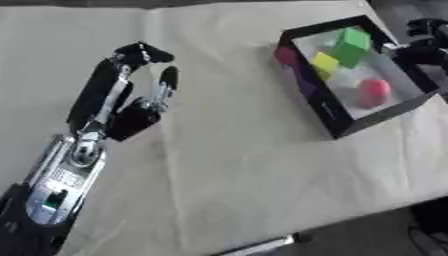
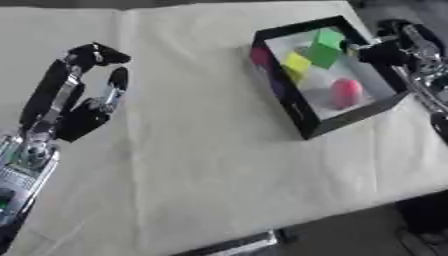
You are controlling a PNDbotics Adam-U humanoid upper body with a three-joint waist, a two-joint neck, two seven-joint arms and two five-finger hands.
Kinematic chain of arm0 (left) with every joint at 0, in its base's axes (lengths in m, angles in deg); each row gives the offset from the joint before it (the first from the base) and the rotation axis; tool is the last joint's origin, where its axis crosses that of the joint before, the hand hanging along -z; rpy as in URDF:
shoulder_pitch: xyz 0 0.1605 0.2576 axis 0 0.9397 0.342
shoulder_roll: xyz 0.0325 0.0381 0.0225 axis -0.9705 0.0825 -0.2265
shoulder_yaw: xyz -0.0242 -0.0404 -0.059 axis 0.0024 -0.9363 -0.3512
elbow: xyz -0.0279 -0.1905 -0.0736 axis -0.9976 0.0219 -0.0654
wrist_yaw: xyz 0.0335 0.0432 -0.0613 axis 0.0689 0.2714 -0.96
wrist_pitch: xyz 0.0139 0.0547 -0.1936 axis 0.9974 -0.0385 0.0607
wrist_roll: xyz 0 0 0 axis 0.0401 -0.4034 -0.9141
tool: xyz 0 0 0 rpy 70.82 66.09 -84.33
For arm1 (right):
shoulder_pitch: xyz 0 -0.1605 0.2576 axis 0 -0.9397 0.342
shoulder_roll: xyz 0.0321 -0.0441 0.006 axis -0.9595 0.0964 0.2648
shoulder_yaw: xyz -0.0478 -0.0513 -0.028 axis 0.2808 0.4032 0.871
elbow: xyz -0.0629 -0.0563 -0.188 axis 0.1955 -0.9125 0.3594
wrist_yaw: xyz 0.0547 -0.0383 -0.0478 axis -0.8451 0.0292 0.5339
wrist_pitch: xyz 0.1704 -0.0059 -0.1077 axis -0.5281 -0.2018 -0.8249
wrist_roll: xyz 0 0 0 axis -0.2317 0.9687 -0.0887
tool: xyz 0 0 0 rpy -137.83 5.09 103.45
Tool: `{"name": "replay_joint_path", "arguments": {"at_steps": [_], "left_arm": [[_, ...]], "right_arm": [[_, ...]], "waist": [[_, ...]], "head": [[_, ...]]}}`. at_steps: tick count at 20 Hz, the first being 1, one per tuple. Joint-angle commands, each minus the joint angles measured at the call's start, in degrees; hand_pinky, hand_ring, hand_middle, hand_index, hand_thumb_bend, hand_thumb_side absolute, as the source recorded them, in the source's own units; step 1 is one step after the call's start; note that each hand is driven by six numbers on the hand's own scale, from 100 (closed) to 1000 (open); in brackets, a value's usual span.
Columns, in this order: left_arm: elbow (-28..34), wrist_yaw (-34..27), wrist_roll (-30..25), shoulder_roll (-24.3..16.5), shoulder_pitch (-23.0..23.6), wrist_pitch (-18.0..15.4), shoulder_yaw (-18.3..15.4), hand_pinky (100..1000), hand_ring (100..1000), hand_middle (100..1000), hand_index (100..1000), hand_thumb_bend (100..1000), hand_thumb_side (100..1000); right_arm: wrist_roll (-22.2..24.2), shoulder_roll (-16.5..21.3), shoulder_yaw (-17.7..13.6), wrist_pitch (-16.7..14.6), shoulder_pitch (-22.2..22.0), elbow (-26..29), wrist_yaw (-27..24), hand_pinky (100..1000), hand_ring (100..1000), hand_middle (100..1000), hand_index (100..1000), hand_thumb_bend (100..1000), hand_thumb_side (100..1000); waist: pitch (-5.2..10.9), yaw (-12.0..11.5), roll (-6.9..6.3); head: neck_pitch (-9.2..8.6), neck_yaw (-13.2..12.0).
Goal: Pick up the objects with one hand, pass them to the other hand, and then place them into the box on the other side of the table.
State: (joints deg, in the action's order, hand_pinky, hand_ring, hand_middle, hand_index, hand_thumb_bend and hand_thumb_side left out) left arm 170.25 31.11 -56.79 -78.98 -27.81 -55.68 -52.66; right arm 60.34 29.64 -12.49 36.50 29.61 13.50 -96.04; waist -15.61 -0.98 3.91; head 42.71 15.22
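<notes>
Hovering beside the box, the right hand shows no readable finger state; clearing the wall matters. Well left of it, the left hand hangs empty, fingers relaxed.

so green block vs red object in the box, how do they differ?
The green block is angular, with flat faces; the red object is rounded. The green block lies toward the far end of the box, beside a yellow block; the red object lies nearer the near end, apart from both. Both are inside the same black-walled box, and neither hand holds them.
</notes>
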Motion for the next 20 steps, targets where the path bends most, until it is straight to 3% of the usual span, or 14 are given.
{"name": "replay_joint_path", "arguments": {"at_steps": [1, 4, 6, 8, 10, 15, 20], "left_arm": [[1.33, -0.20, 0.38, -0.74, -0.51, 0.09, -0.60, 782, 739, 660, 762, 174, 916], [1.67, -0.49, 0.68, -0.88, -0.17, 0.32, -0.99, 782, 737, 658, 761, 168, 906], [2.59, -1.37, 1.29, -1.25, 0.18, 0.81, -1.90, 785, 735, 650, 761, 134, 872], [4.45, -2.00, 2.33, -2.57, 0.60, 1.88, -3.45, 787, 731, 631, 763, 106, 843], [6.91, -5.58, 3.56, -4.69, 1.60, 3.22, -5.63, 789, 728, 610, 764, 100, 802], [15.32, -19.56, 6.45, -12.74, 6.01, 6.74, -12.73, 801, 745, 674, 809, 100, 726], [20.79, -35.29, 8.16, -18.22, 11.28, 9.04, -19.49, 824, 777, 697, 817, 100, 737]], "right_arm": [[-3.32, 1.28, -2.03, 0.02, -0.24, 1.87, -0.98, 752, 859, 876, 907, 462, 249], [-8.21, 0.32, -4.16, -1.75, -1.27, 5.11, -4.47, 718, 846, 869, 887, 315, 304], [-12.70, -0.75, -6.02, -4.15, -2.67, 9.63, -7.00, 699, 833, 859, 882, 146, 340], [-16.65, -2.43, -7.72, -7.35, -4.64, 15.43, -8.79, 692, 826, 861, 884, 100, 360], [-18.92, -4.23, -9.04, -9.38, -6.89, 21.00, -8.79, 687, 817, 865, 888, 100, 371], [-17.99, -6.86, -11.32, -17.85, -10.63, 24.84, -4.25, 681, 793, 852, 877, 258, 155], [-16.75, -9.76, -12.08, -23.97, -12.20, 24.95, -0.83, 681, 799, 841, 859, 211, 111]], "waist": [[0.66, 0.33, -0.76], [0.77, 0.58, -0.91], [0.87, 0.72, -1.07], [1.06, 0.75, -1.37], [1.36, 0.65, -1.86], [2.44, 0.12, -3.10], [3.44, -0.74, -3.63]], "head": [[-0.20, -0.22], [-0.24, -0.65], [-0.23, -1.59], [-0.21, -2.98], [-0.22, -4.55], [0.06, -7.01], [0.10, -8.47]]}}
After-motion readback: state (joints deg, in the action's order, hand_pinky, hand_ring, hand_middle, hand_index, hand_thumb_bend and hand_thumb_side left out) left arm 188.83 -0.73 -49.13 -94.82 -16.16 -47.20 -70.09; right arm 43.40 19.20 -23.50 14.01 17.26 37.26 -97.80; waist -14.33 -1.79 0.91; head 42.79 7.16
